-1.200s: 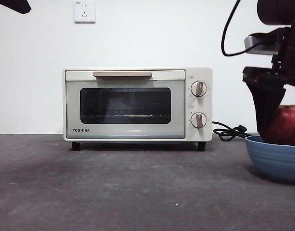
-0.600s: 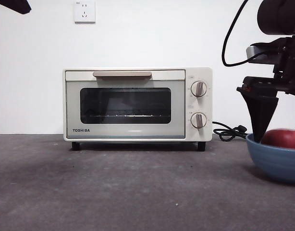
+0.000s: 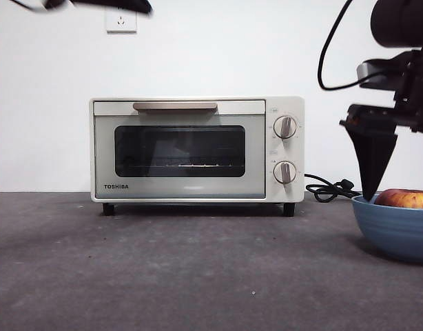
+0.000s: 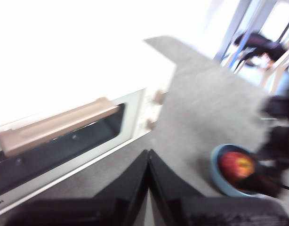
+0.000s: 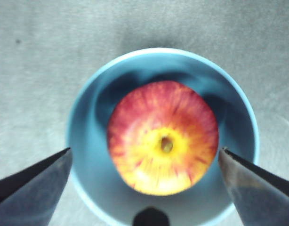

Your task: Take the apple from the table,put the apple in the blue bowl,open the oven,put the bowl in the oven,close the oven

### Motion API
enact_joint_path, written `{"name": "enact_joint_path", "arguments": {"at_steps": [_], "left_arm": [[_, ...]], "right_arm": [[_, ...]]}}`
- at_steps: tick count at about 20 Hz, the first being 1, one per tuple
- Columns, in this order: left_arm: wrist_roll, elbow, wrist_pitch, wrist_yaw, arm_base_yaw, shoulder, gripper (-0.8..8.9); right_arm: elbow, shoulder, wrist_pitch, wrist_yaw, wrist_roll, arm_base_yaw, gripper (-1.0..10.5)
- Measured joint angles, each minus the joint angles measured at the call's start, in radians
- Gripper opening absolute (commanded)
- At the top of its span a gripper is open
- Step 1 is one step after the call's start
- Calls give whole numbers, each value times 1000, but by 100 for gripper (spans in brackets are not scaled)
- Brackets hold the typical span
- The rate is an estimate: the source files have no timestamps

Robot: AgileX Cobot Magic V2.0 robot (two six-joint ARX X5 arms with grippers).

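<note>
- At 3 o'clock on table (image 3: 163, 276): apple (image 3: 406, 198) sits in blue bowl (image 3: 394, 231), w/ right gripper (image 5: 144, 160) above, jaws spread wide, holding nothing.
- Oven (image 3: 196, 148) at 12, door closed.
- Left gripper (image 4: 148, 155) near oven handle (image 4: 55, 125), jaws pressed together, empty.

A white wall (image 3: 198, 48) is rising behind the scene, carrying a white power socket (image 3: 121, 16) high up on it. A black power cable (image 3: 328, 187) is lying coiled at the foot of the wall, its plug (image 3: 345, 184) resting beside the loops. In the blurred left wrist view, pale upright frames (image 4: 238, 28) are showing at the room's far side, and a dark shape (image 4: 257, 42), possibly a seated person, is sitting among them, too smeared to be made out with confidence.
</note>
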Motion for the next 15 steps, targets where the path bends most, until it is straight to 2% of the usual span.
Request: {"name": "enact_joint_path", "arguments": {"at_steps": [2,3,5,6,7,11,15], "left_arm": [[2,93,-1,5,24,135,-6],[2,135,-1,16,34,187,-6],[-10,218,0,53,55,277,-6],[-21,259,-1,69,65,315,-6],[-32,285,1,72,72,340,-6],[-75,317,-7,143,103,397,-6],[-81,317,-39,153,115,421,-6]], "right_arm": [[0,-57,-11,-1,13,0,584],[0,-87,-20,-1,15,0,530],[0,-164,-48,-1,18,0,305],[0,-210,-66,-2,20,0,84],[0,-249,-83,-2,20,0,-19],[0,-442,-161,-61,37,0,-8],[0,-612,-202,-157,81,0,-7]]}}
